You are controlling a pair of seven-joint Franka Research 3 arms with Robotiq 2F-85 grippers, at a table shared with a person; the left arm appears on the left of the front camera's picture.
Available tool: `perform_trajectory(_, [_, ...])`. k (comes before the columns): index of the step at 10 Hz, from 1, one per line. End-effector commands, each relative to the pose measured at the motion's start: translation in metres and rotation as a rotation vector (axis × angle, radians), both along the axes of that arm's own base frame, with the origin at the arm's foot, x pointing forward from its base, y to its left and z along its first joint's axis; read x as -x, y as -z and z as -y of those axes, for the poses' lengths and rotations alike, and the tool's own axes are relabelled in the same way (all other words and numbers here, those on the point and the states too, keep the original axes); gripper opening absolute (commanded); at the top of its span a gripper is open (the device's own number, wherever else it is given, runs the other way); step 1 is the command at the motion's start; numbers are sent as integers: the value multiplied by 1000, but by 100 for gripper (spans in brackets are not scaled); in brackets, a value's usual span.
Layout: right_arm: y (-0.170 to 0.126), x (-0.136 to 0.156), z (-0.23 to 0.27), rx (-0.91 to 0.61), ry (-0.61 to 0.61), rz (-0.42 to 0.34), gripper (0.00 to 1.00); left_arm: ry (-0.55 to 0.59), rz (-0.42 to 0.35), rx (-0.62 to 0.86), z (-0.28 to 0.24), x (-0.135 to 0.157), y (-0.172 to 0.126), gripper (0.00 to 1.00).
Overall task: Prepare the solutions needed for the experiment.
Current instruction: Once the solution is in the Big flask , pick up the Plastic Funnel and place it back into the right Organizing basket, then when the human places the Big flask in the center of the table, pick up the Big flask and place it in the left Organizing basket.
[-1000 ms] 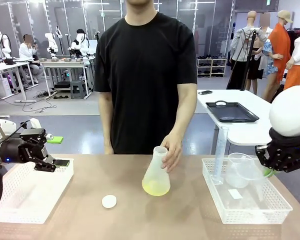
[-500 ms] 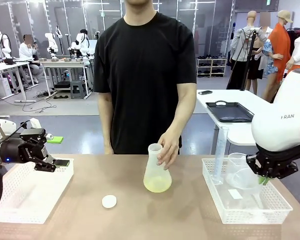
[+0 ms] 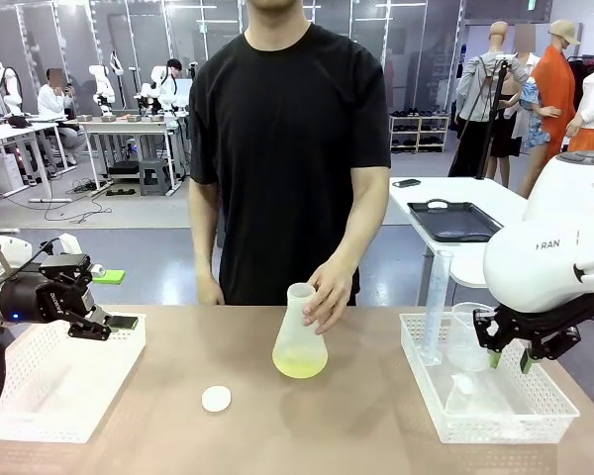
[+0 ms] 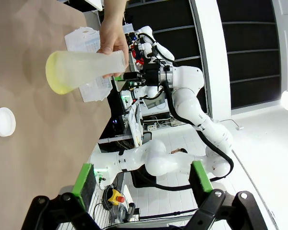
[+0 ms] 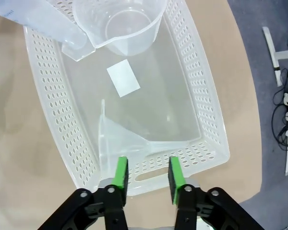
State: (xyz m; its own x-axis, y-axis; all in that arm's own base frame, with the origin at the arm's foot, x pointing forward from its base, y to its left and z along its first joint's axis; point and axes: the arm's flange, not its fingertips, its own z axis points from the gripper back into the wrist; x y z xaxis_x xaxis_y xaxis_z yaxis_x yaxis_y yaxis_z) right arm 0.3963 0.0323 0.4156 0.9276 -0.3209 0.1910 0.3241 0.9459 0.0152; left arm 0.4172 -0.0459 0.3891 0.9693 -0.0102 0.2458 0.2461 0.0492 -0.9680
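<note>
Matte brown table (image 3: 178,435), shared with a person in a black T-shirt at its far side. At the centre stands a conical flask (image 3: 300,336) of frosted, translucent plastic. The person's hand (image 3: 322,297) holds its neck, and a shallow layer of pale yellow solution (image 3: 299,368) lies in its base.

A small round white cap (image 3: 216,398) lies flat on the table near the flask, toward my left. A white perforated plastic basket sits at each end: the left basket (image 3: 49,396) and the right basket (image 3: 535,421).

The right basket holds:
- a clear beaker (image 5: 117,24) with a pouring lip;
- a tall clear cylinder (image 3: 436,292);
- a white paper slip (image 5: 123,78), whose print, if any, I cannot read;
- what appears to be a clear funnel (image 5: 120,136), lying on its side.

My right gripper (image 5: 147,178) hangs above that basket's near rim, green pads apart with nothing between them. My left gripper (image 4: 141,177) is spread wide and empty by the far rim of the left basket. The solution lies between my two grippers, well apart from both. The letters "RAN" can be read on the white shell (image 3: 549,244) of my right arm.
</note>
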Motion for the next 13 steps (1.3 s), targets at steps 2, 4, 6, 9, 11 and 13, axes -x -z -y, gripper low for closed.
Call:
perform_trajectory(2, [0,0,0,0,0,0,69,-9,3,15,1,-1,-3,100])
perform_trajectory(4, [0,0,0,0,0,0,69,-9,3,15,1,-1,-3,100])
perform_trajectory(6, [0,0,0,0,0,0,69,-9,3,15,1,-1,-3,100])
perform_trajectory(9, [0,0,0,0,0,0,69,-9,3,15,1,-1,-3,100])
perform_trajectory(11, [1,-1,0,-7,-5,-1,70,-9,3,15,1,-1,-3,100])
perform_trajectory(13, [-25,14,-12,-231,52,56,70,-9,3,15,1,-1,-3,100])
